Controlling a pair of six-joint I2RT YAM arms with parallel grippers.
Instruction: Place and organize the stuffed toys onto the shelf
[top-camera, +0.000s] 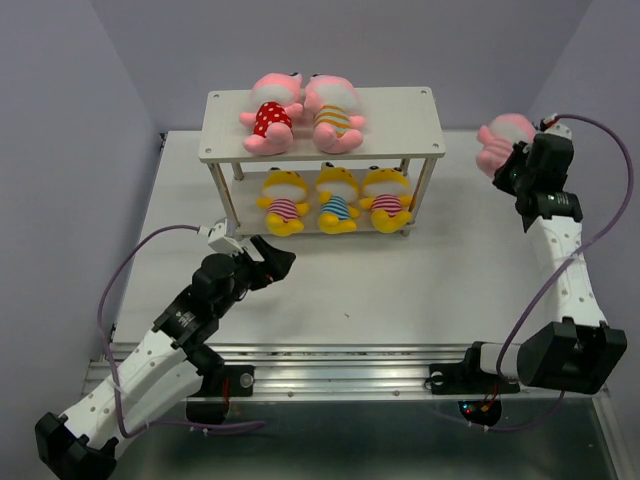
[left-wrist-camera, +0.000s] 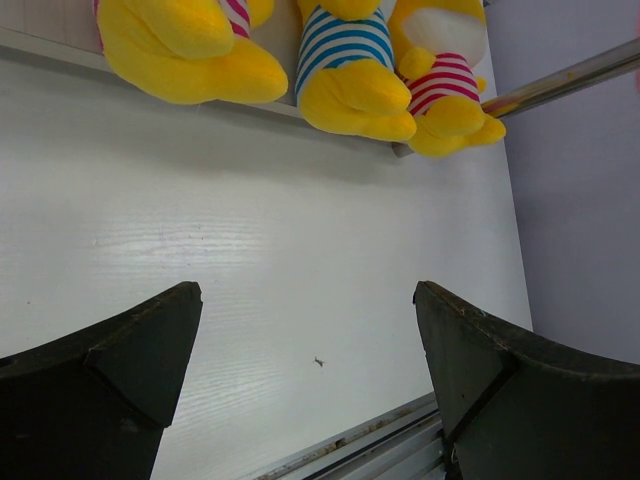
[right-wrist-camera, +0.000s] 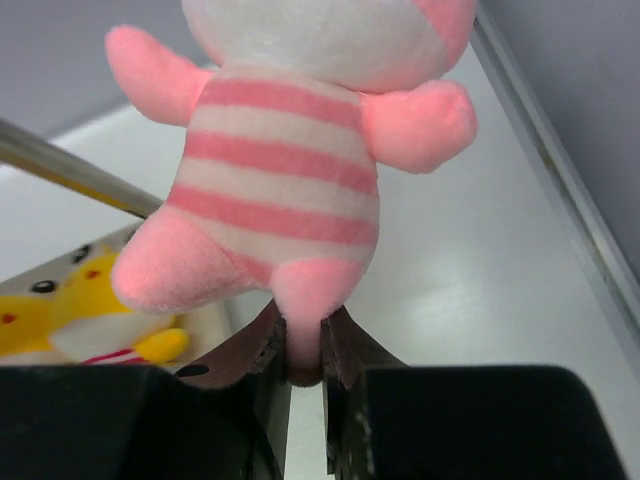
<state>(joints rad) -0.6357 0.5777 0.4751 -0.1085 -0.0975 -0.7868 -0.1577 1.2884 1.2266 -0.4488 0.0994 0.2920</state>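
Observation:
The shelf (top-camera: 400, 112) stands at the back middle of the table. Two pink stuffed toys lie on its top board: one in a red dotted shirt (top-camera: 268, 118), one in a striped shirt (top-camera: 335, 118). Three yellow toys (top-camera: 338, 200) sit in a row on the lower board; they also show in the left wrist view (left-wrist-camera: 352, 80). My right gripper (top-camera: 510, 165) is shut on one leg of a third pink toy in a pink striped shirt (right-wrist-camera: 285, 170), held in the air right of the shelf (top-camera: 503, 140). My left gripper (top-camera: 275, 255) is open and empty over the table, in front of the shelf.
The white table (top-camera: 420, 290) has a metal rail along its near edge (top-camera: 350, 375). Grey walls close in behind and on both sides. A shelf leg (right-wrist-camera: 70, 170) shows left of the held toy.

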